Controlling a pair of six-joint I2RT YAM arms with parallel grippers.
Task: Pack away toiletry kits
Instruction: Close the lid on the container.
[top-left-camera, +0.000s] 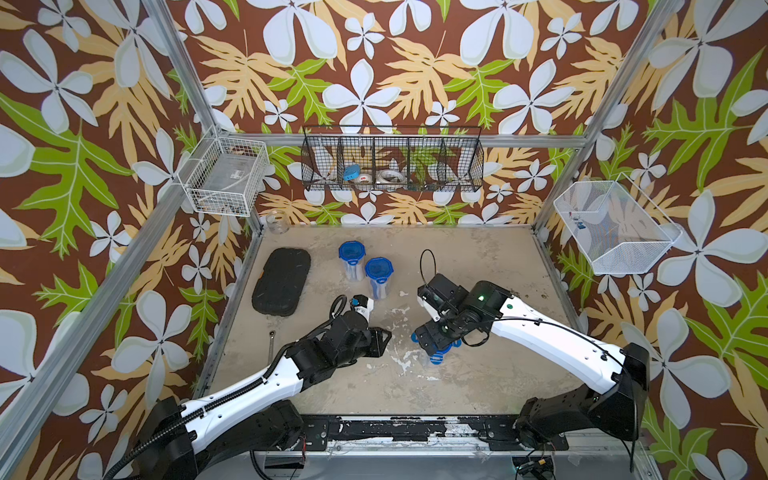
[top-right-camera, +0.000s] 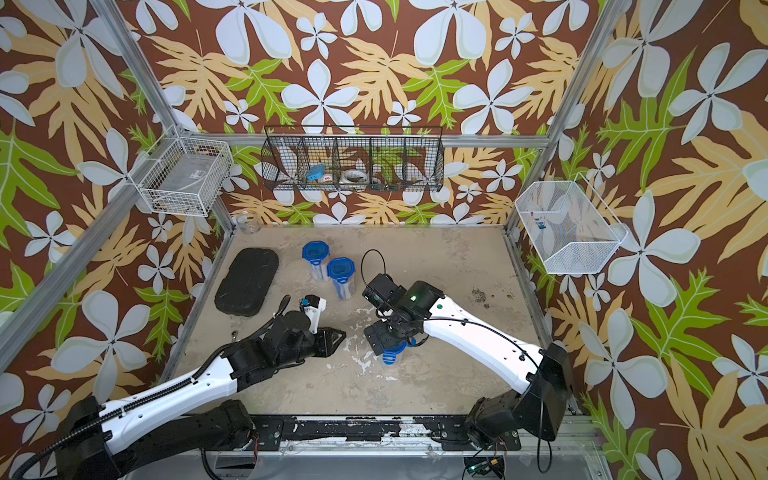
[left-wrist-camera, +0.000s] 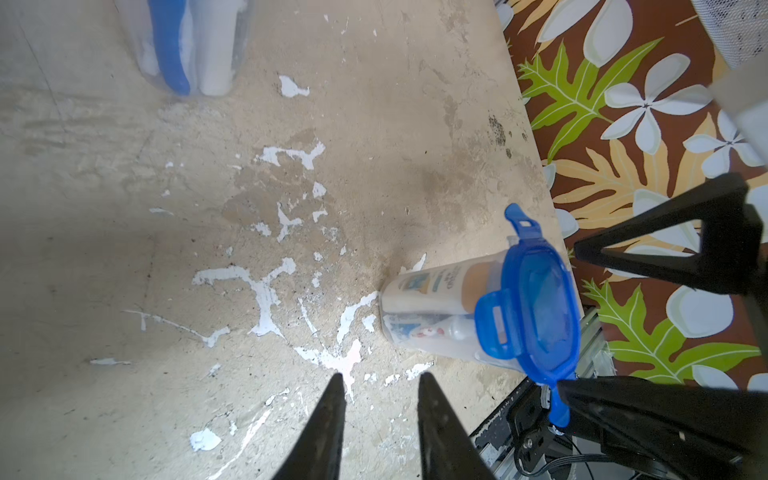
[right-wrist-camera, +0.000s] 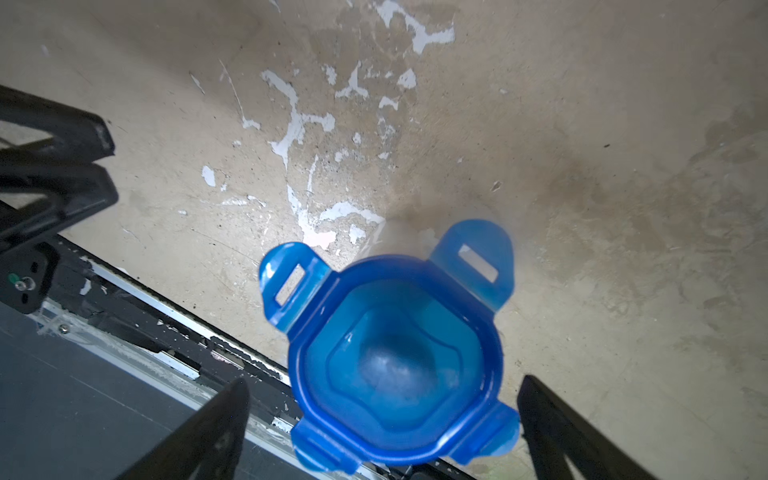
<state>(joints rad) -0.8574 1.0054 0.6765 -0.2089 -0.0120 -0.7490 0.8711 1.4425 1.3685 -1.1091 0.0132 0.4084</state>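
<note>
Two clear cups with blue clip lids (top-left-camera: 352, 259) (top-left-camera: 379, 276) stand upright at the back left of the table. A third cup (left-wrist-camera: 440, 307), holding a white gold-capped bottle and a toothpaste tube, stands near the front under my right gripper (top-left-camera: 434, 347). Its blue lid (right-wrist-camera: 395, 361) sits between the widely open right fingers, with a gap on each side and the tabs sticking outward. My left gripper (left-wrist-camera: 381, 378) hovers over bare table just left of this cup. It is open a little, with nothing between its fingertips.
A black textured case (top-left-camera: 282, 280) lies at the left, with a small wrench (top-left-camera: 271, 338) near the table's left edge. A glass jar (top-left-camera: 277, 222) stands in the back left corner. Wire baskets hang on the left wall (top-left-camera: 226, 176), back wall (top-left-camera: 392, 164) and right wall (top-left-camera: 615, 226).
</note>
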